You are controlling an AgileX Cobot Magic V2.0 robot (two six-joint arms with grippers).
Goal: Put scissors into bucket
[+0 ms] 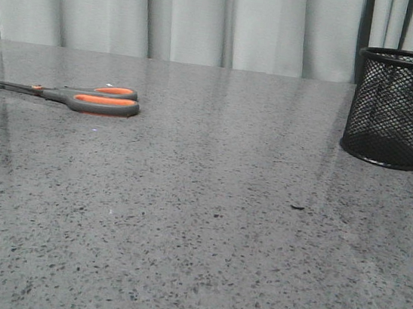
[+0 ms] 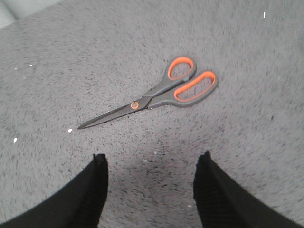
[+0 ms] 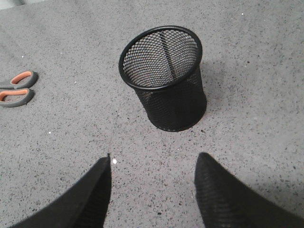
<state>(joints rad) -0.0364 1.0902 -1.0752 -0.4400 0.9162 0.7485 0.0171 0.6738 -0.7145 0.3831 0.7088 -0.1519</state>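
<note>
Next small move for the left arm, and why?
Probably lower the left end effector toward the grey-and-orange-handled scissors and line it up over the handles. The scissors lie flat and closed on the speckled grey table, ungrasped, ahead of the open end effector; the black wire-mesh bucket stands upright, far to the right.

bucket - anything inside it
Nothing shows inside the black wire-mesh cylindrical bucket: the right wrist view looks through its open rim onto bare mesh wall. Its floor is hidden by the near wall.

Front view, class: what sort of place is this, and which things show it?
Probably a staged test bench: a bare speckled grey countertop, a plain curtain behind, and only scissors and a mesh bucket laid out.
</note>
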